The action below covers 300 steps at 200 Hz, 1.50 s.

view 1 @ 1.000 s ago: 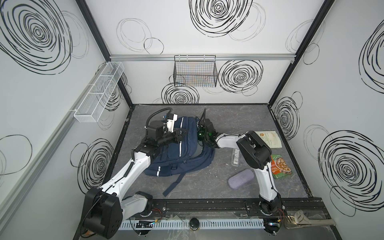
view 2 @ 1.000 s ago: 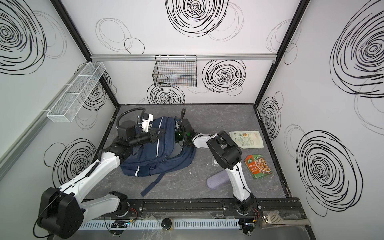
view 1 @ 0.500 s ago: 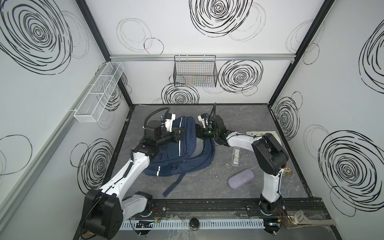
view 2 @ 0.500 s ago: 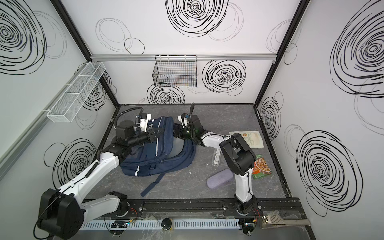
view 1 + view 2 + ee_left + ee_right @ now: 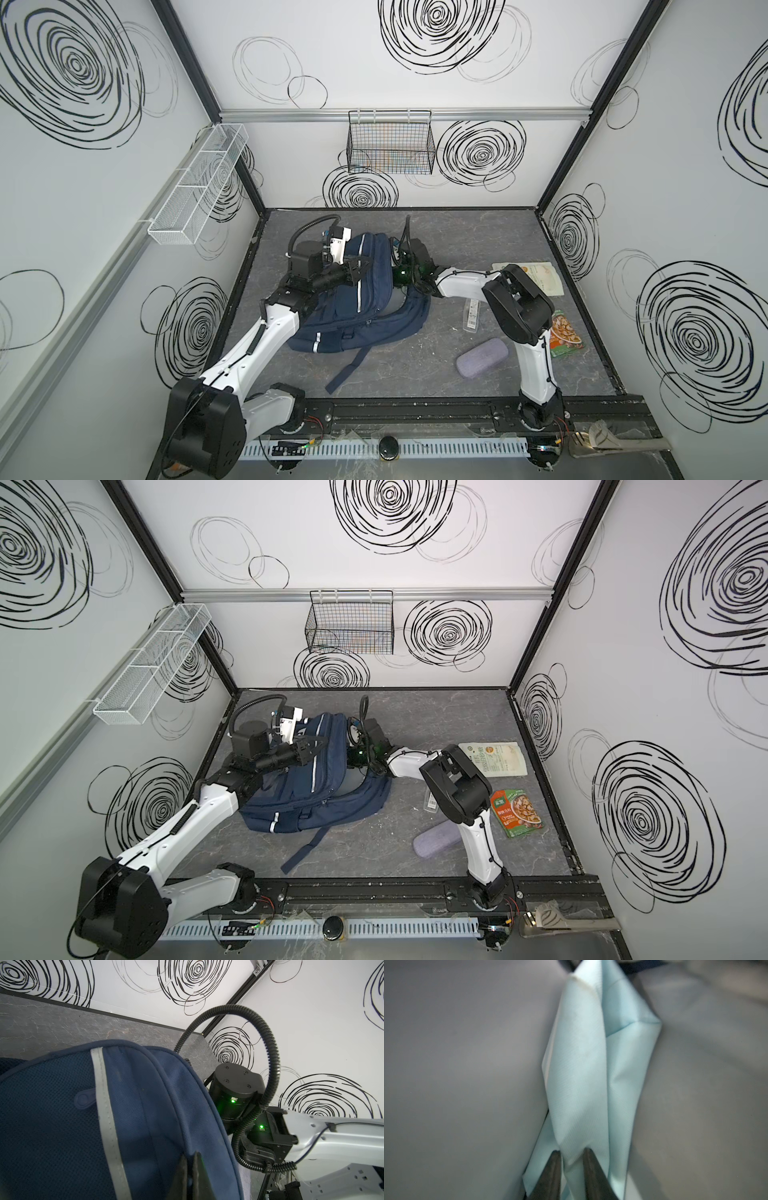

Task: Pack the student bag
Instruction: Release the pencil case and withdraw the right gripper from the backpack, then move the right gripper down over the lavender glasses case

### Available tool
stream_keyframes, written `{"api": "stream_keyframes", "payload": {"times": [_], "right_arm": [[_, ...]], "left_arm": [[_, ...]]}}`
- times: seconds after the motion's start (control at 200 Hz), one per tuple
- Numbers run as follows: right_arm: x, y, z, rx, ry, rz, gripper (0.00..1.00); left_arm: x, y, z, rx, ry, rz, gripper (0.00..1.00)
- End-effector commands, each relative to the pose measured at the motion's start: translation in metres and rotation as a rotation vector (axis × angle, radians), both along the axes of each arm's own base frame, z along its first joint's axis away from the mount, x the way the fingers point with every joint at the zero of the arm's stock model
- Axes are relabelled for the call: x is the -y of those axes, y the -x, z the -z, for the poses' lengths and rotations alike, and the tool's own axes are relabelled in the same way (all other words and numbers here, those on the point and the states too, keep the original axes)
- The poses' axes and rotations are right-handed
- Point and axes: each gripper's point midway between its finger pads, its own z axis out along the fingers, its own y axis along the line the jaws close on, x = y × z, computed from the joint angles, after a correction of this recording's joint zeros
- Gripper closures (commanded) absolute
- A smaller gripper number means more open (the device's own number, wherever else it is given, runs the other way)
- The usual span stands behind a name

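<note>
- While the left gripper (image 5: 190,1176) pinches shut on the raised flap of the large navy fabric backpack (image 5: 365,307), the bag lies left of centre on the grey tabletop (image 5: 478,232), with its long axis near-to-far and its mouth facing right.
- Inside that mouth, the right gripper (image 5: 572,1159) has its jaws clamped on a folded pale blue fabric pouch (image 5: 581,1064); going deeper means moving left.
- Grey lining (image 5: 467,1064) crowds both sides; bare table lies to the right.

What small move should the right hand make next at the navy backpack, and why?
Probably ease the light blue pouch a little deeper, then let go. The right wrist view shows the right hand pinching a fold of the pouch with grey lining all round, so it is inside the student bag. The left hand is shut on the bag's fabric, holding it up.
</note>
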Motion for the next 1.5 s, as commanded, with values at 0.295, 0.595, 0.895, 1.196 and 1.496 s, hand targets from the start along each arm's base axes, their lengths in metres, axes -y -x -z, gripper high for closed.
{"api": "stream_keyframes", "payload": {"times": [0.295, 0.595, 0.895, 1.196, 1.496], "right_arm": [[0.111, -0.006, -0.039, 0.099, 0.212, 0.228, 0.41], [0.192, 0.023, -0.052, 0.157, 0.444, 0.429, 0.40], [0.269, 0.092, -0.077, 0.232, 0.650, 0.610, 0.37], [0.314, 0.163, -0.046, 0.040, 0.705, 0.676, 0.37], [0.329, 0.200, -0.006, -0.128, 0.782, 0.646, 0.37]], "left_arm": [[-0.020, -0.022, -0.014, 0.042, -0.015, -0.087, 0.88], [-0.013, -0.019, -0.006, 0.022, -0.072, -0.051, 0.56], [0.039, 0.028, -0.026, 0.220, -0.158, 0.142, 0.42], [0.100, 0.115, -0.019, 0.477, -0.281, 0.474, 0.38], [0.103, 0.126, -0.009, 0.580, -0.384, 0.475, 0.34]]}}
